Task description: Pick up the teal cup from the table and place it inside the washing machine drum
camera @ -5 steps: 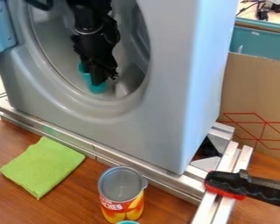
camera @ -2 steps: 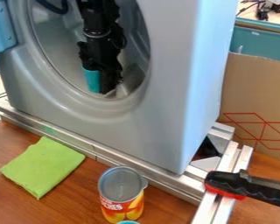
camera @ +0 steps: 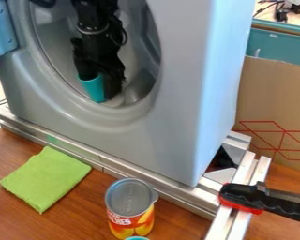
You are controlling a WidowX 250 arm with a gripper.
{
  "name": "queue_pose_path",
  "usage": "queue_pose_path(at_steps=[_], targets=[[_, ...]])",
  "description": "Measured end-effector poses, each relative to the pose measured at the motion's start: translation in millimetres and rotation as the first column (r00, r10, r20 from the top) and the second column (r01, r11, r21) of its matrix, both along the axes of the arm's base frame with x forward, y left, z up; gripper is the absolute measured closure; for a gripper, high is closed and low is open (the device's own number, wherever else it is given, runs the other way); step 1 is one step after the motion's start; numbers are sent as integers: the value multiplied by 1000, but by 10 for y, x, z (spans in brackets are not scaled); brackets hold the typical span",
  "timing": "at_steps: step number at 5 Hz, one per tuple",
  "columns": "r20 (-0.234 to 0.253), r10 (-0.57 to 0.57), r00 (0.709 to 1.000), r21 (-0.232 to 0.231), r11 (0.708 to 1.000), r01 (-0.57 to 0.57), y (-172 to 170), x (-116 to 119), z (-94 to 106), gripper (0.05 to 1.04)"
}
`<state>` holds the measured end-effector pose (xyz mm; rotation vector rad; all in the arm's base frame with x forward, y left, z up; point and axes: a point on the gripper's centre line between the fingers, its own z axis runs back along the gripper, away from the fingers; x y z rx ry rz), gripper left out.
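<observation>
the black end effector (camera: 103, 88) is right at a teal cup (camera: 93, 88) inside the gray drum (camera: 55, 44); its opening and grip i can't tell.

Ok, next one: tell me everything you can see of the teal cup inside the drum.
The teal cup is a smooth, plain, roughly cylindrical piece that looks like plastic. It sits low in the grey drum, just inside the round opening, tilted with its upper end toward the left. The black gripper is right at it, covering part of its upper end and right side; whether it is clamped, I cannot tell.
</observation>
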<state>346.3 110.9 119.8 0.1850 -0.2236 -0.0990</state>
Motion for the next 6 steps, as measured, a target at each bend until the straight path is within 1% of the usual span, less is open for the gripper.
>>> queue_pose_path(at_steps=[1,2,3,4,5,6], targets=[[44,31,999,3,1000,-31,57,-120,108,83],[46,46,998,-24,999,-45,103,-272,120,83],[11,45,999,-9,999,-45,105,-471,87,83],[-41,44,998,10,999,-44,79,-704,100,83],[-203,87,975,-1,996,-89,179,-1064,28,83],[-286,104,952,10,994,-106,205,-1209,-20,83]])
